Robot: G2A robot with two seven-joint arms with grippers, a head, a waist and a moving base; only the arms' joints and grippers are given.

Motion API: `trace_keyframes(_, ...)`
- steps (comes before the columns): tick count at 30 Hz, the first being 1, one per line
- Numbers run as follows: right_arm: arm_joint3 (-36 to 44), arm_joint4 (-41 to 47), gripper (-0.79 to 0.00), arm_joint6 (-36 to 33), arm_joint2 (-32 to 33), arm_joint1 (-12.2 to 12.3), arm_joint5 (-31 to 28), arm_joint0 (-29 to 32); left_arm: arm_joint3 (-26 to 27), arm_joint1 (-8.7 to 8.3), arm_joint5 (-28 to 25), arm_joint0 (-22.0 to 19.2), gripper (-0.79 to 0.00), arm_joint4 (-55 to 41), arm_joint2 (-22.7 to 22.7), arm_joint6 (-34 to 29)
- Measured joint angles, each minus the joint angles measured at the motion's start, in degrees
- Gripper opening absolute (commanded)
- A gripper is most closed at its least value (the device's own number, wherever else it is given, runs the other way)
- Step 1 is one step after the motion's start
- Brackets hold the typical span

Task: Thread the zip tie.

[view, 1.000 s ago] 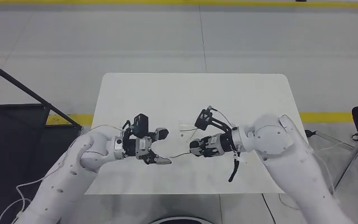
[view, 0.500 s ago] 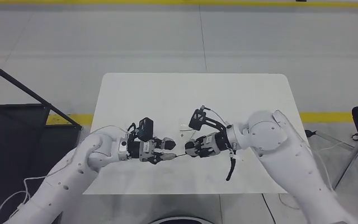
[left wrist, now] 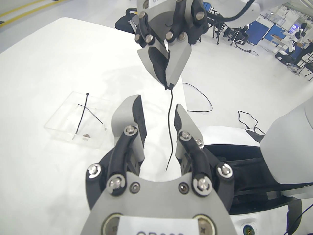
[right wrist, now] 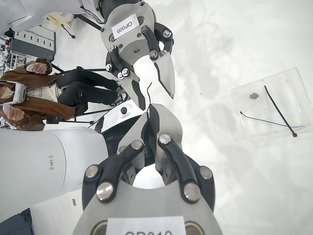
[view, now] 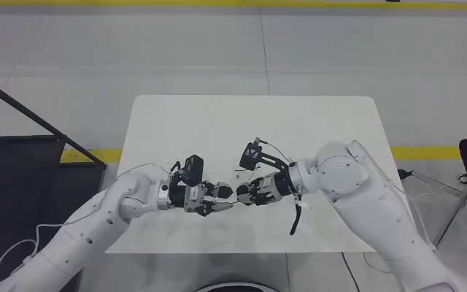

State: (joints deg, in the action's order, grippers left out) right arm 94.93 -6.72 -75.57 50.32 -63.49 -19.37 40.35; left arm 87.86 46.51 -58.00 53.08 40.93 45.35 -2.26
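The zip tie [left wrist: 170,123], black, is held above the bench [view: 292,124] with its head end pinched in the closed right claw [left wrist: 168,85]. Its free tail runs into the gap between the spread fingers of the left claw [left wrist: 157,108], close to one pad. A clear tray [left wrist: 63,118] on the bench near both claws holds two spare zip ties [left wrist: 83,116], crossed.

The zip tie [left wrist: 170,128] is matt black plastic, the tray [left wrist: 71,138] clear glossy plastic (smudged), the table [view: 306,124] smooth white.
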Motion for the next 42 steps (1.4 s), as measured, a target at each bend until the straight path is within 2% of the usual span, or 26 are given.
trace_keyframes(9,-0.5,0.0,-0.785,0.5,-1.4,-0.2,0.2,-1.1,-0.8,-1.26,0.0,-2.5,-0.514,0.7,-3.9,3.1)
trace_keyframes(14,-0.8,0.1,-0.785,0.6,-1.8,-0.3,0.4,-1.3,-1.3,-1.76,0.0,-3.6,-0.785,0.9,-5.6,4.6)
trace_keyframes(21,-1.0,0.0,-0.785,0.7,-2.3,-0.3,0.4,-1.6,-1.9,-2.26,0.0,-5.0,-0.785,1.4,-7.9,6.5)
trace_keyframes(22,-1.1,0.1,-0.736,0.8,-2.3,-0.2,0.4,-1.6,-2.0,-2.31,0.0,-5.3,-0.785,1.5,-8.2,6.8)
trace_keyframes(24,-1.2,0.1,-0.265,1.1,-2.3,-0.2,0.4,-1.6,-2.3,-2.39,0.0,-5.7,-0.785,1.6,-8.8,7.3)
trace_keyframes(27,-1.2,0.0,0.0,2.0,-1.8,-0.1,0.3,-1.3,-3.2,-2.44,0.0,-6.1,-0.785,1.4,-8.9,8.4)
trace_keyframes(32,-0.4,-0.5,0.0,4.8,1.3,0.8,-1.1,1.1,-5.2,-2.23,0.0,-5.9,-0.785,-0.1,-7.6,11.5)
trace_keyframes(42,4.5,-4.0,0.0,11.5,8.9,3.3,-7.7,10.8,-7.2,-1.68,0.0,-4.7,-0.785,-3.5,-5.5,15.6)
